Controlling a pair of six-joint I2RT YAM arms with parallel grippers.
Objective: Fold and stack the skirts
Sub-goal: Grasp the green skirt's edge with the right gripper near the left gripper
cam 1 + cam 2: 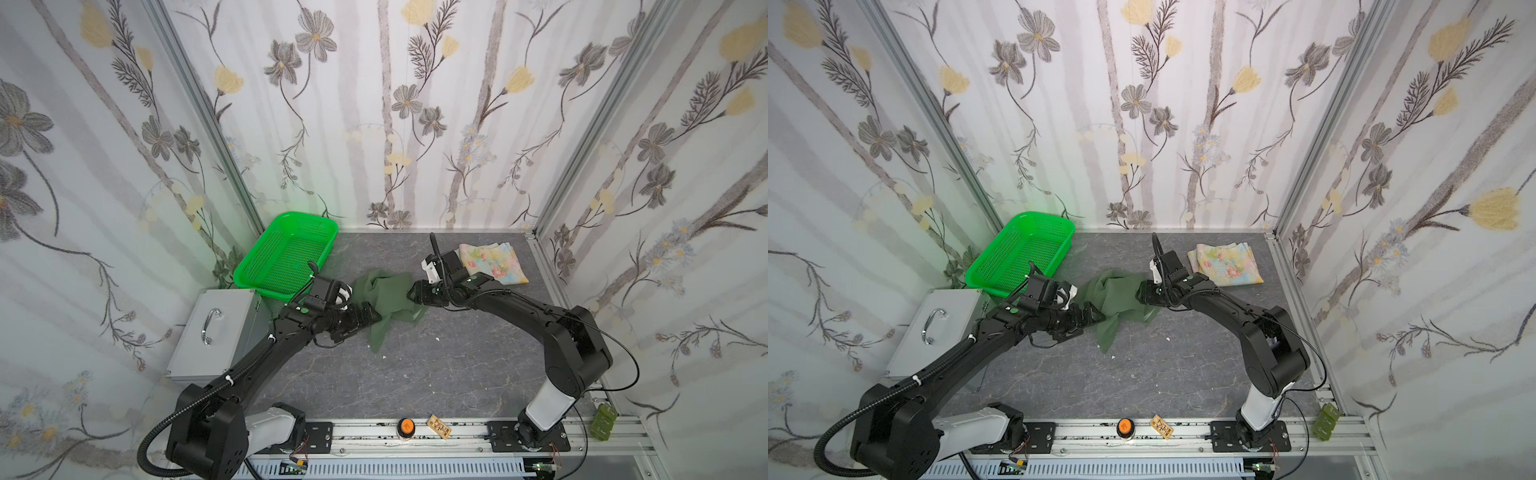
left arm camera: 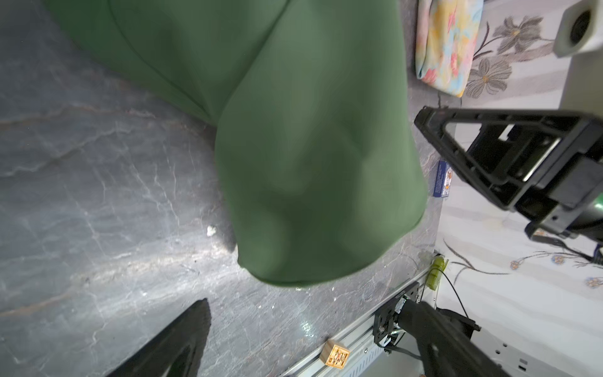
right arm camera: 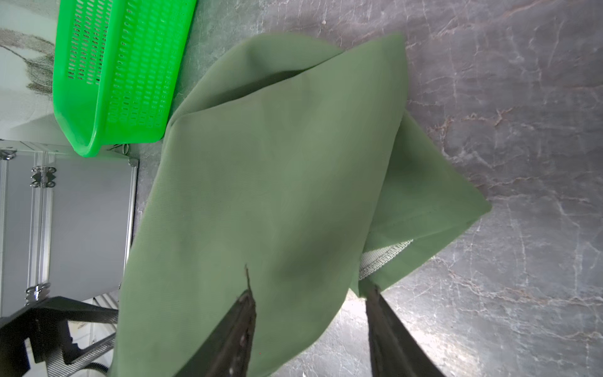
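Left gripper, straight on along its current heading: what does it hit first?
The olive green skirt: the left gripper, jaws open, points into its bunched cloth, which fills the left wrist view straight ahead. How close is unclear; it may be touching.

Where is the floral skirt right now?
In both top views the floral skirt lies folded at the far right corner of the table, apart from the olive skirt crumpled mid-table between the two arms.
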